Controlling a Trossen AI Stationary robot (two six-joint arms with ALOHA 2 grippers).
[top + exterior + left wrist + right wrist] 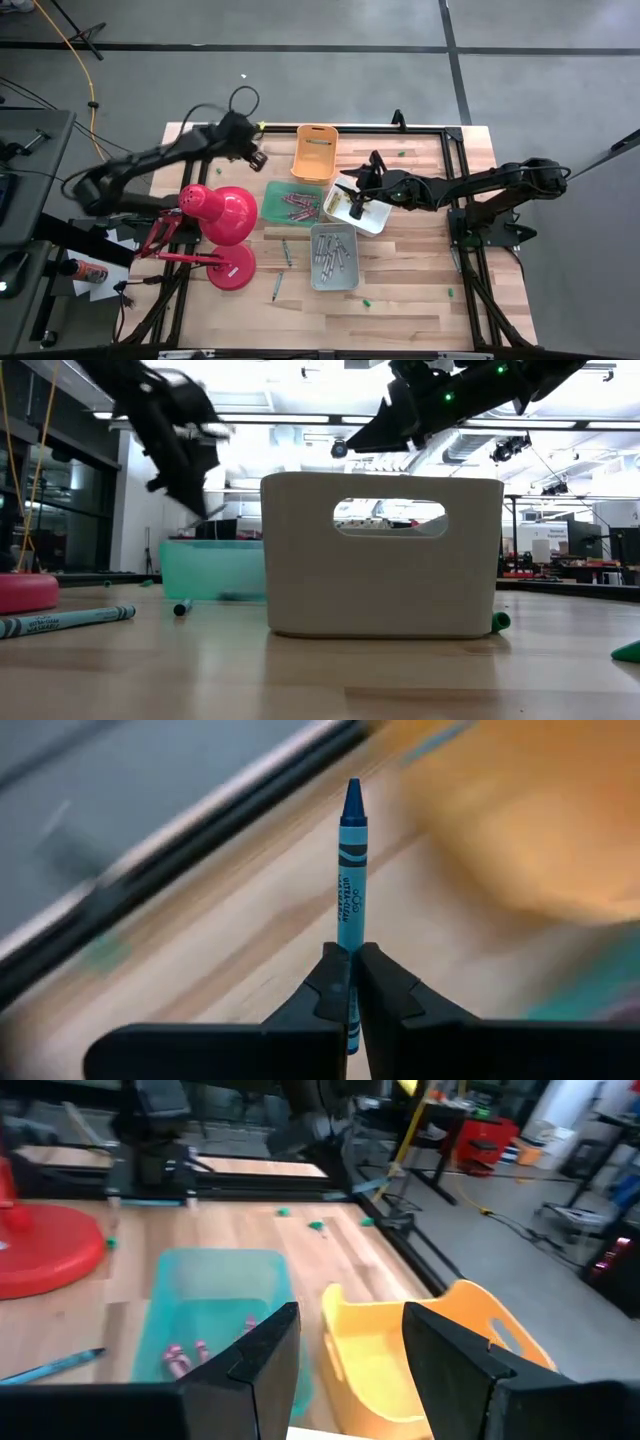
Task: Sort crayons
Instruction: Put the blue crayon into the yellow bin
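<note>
The left hand (352, 982) is clamped on a blue crayon (351, 870), which stands up out of the pinched fingers; in the high view this hand (254, 155) hangs over the far left part of the table (420, 305), just left of the orange bin (314, 153). The right hand (358, 205) has its fingers apart and grips nothing, poised above the white bin (372, 217).

The sort looks well under way, though not finished. The green bin (276, 204) already holds a cluster of pink and red crayons (298, 206), the grey bin (334, 282) holds a batch of grey crayons (331, 254), the white bin has a yellowish one or 2, and the orange bin seems to hold a single stick.

Still loose on the table are at least 2 crayons (286, 252) near the lamp's red base (232, 268), one of which lies in the low view as a blue-green stick (65, 621). My guess is that the gripped blue crayon needs dropping into a bin next, then the strays.
</note>
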